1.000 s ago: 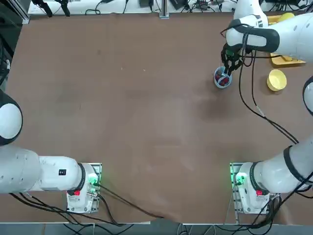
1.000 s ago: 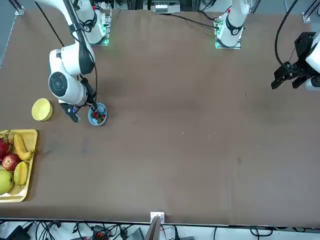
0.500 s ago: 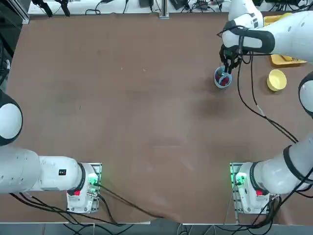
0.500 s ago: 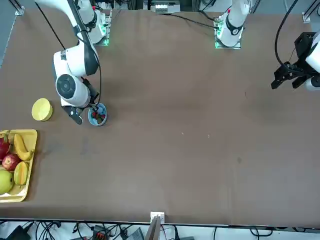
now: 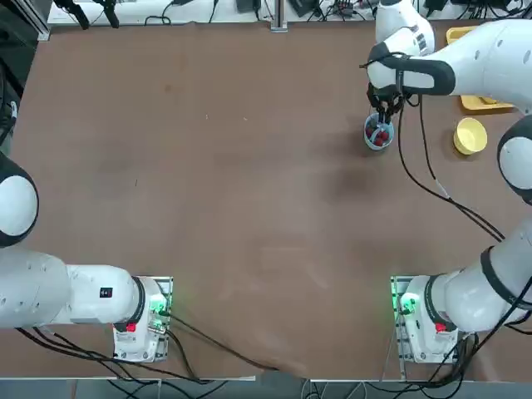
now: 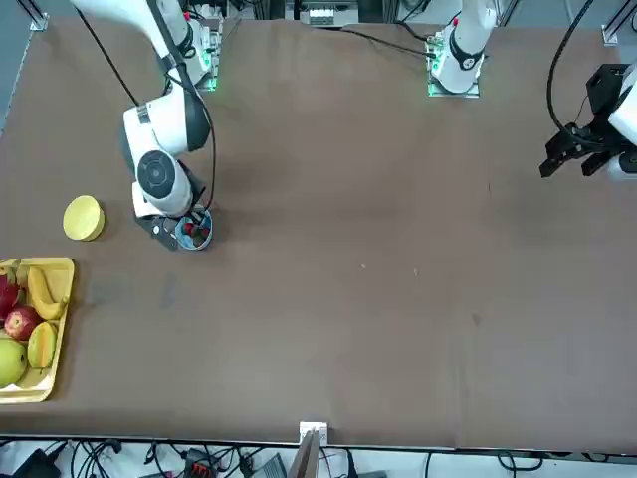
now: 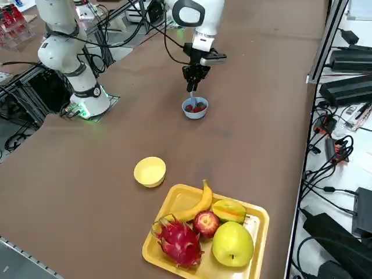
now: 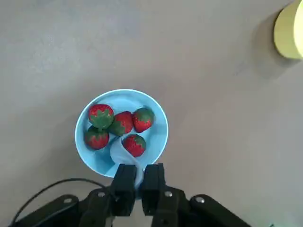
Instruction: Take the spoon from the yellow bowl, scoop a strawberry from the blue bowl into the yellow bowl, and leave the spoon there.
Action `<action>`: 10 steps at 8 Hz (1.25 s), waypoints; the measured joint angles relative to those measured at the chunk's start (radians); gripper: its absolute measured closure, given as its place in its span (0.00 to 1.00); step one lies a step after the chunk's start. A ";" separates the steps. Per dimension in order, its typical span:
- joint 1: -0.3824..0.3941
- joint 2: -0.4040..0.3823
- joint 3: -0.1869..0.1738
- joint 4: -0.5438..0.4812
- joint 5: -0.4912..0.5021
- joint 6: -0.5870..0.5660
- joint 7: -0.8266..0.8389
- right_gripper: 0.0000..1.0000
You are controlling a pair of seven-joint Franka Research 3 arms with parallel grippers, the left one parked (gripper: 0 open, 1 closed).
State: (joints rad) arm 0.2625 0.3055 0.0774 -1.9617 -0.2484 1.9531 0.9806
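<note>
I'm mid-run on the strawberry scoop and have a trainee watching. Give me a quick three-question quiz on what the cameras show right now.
1. True or false: the right claw is shut on the spoon.
2. How many strawberries lie in the blue bowl? A) two B) five C) seven
3. Fill in: the yellow bowl holds ____ strawberries.

Key:
1. True. The claw's fingers pinch the spoon's handle, with its pale scoop down among the strawberries.
2. B, five.
3. No strawberries; it sits empty between the blue bowl and the fruit tray in the right side view.
</note>
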 joint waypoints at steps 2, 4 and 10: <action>0.026 0.030 0.000 0.043 -0.043 -0.053 -0.001 0.89; 0.056 0.071 0.001 0.096 -0.078 -0.103 -0.001 0.89; 0.114 0.112 0.001 0.130 -0.190 -0.145 -0.001 0.89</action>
State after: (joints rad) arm 0.3762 0.4171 0.0786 -1.8321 -0.4387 1.8081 0.9800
